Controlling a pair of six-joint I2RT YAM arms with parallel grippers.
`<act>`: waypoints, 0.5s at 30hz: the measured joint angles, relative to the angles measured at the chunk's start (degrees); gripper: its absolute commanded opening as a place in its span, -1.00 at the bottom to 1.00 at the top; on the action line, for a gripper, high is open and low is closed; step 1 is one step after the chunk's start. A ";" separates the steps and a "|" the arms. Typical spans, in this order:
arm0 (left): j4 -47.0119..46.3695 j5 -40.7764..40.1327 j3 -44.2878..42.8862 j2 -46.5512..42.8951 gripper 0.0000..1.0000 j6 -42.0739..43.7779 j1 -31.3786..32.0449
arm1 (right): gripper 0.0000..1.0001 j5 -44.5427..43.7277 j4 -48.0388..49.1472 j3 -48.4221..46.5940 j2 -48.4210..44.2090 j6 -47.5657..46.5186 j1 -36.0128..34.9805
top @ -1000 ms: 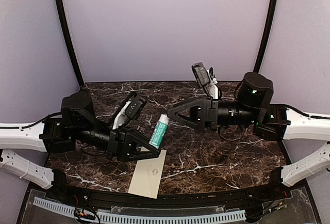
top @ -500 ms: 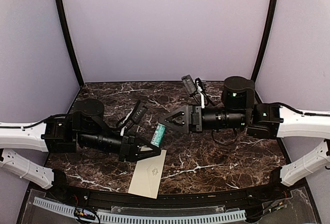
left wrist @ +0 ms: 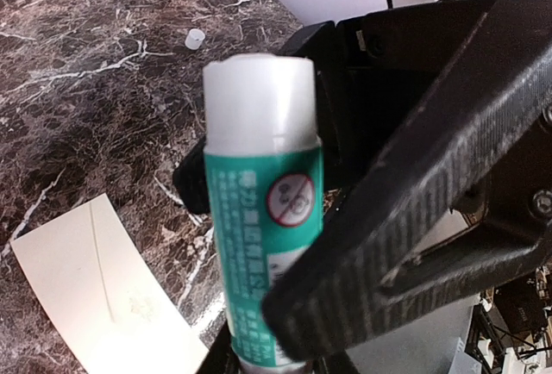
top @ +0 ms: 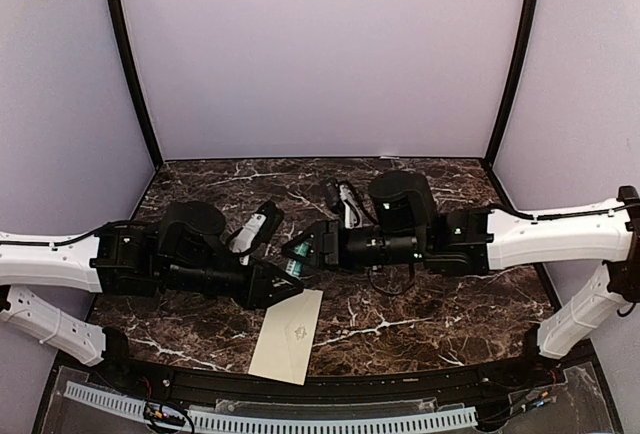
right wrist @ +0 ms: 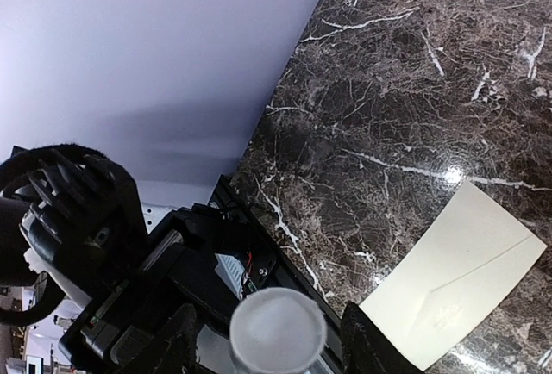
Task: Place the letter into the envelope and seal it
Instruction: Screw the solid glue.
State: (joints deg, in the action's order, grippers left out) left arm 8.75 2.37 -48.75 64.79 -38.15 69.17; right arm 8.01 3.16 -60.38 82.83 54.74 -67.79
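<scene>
Envelope (top: 288,336) lying flat at six o'clock, glue stick (left wrist: 263,219) being held just above its far end.
The envelope is resting on the marble table (top: 420,304), emblem showing, its long edge pointing toward one o'clock. At its twelve o'clock end the left gripper (top: 288,284) is clenching the green glue stick, while the right gripper (right wrist: 276,339) is straddling its white cap, fingers (right wrist: 177,344) spread and not touching.

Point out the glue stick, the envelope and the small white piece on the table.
glue stick (left wrist: 259,219), left wrist view, green label.
envelope (top: 287,342), top external view, middle of its face.
small white piece (left wrist: 195,40), left wrist view, its middle.
</scene>
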 measured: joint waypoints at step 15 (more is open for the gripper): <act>-3.37 4.09 1.46 -0.44 -1.00 0.52 0.00 | -1.00 -0.83 4.61 2.36 -1.36 0.11 -0.98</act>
State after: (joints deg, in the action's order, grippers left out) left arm 5.39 6.46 -47.29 64.36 -37.63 69.17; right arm 7.18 7.77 -58.02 81.47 54.85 -68.77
